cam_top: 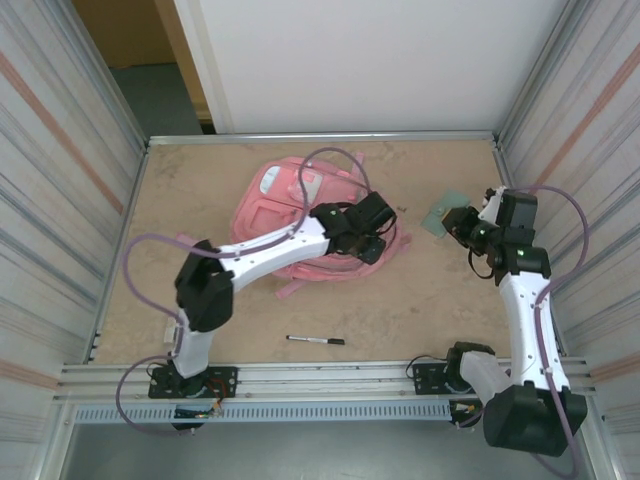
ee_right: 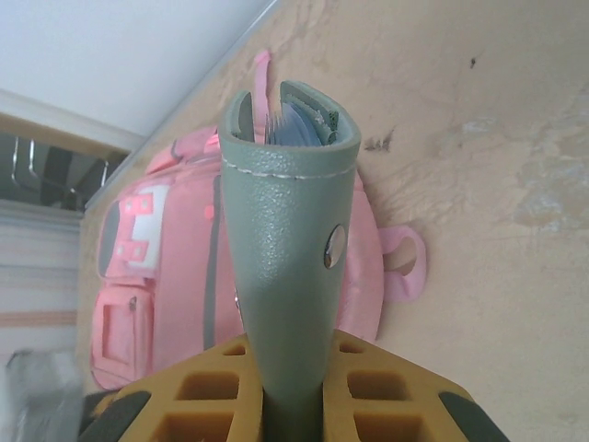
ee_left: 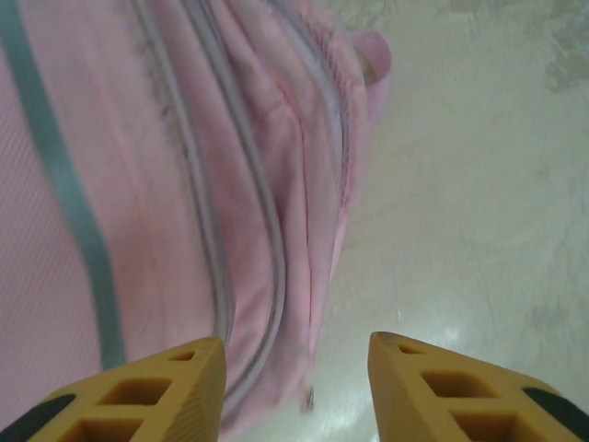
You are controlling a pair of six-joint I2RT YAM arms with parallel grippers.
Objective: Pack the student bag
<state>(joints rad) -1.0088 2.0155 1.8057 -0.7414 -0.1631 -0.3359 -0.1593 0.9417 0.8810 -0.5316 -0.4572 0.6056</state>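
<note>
Left fingers (ee_left: pixel 138 396) stand apart over the student bag (cam_top: pixel 285 200) on the counter (cam_top: pixel 400 300), right fingers (ee_right: pixel 212 387) pinch a grey-green pouch (ee_right: pixel 285 230) by one end, so it may twist loose if pushed against closed fabric.

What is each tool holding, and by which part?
Right tool pinches the grey-green leather pouch by one end. Left tool, open at the pink fabric backpack, holds nothing.
</note>
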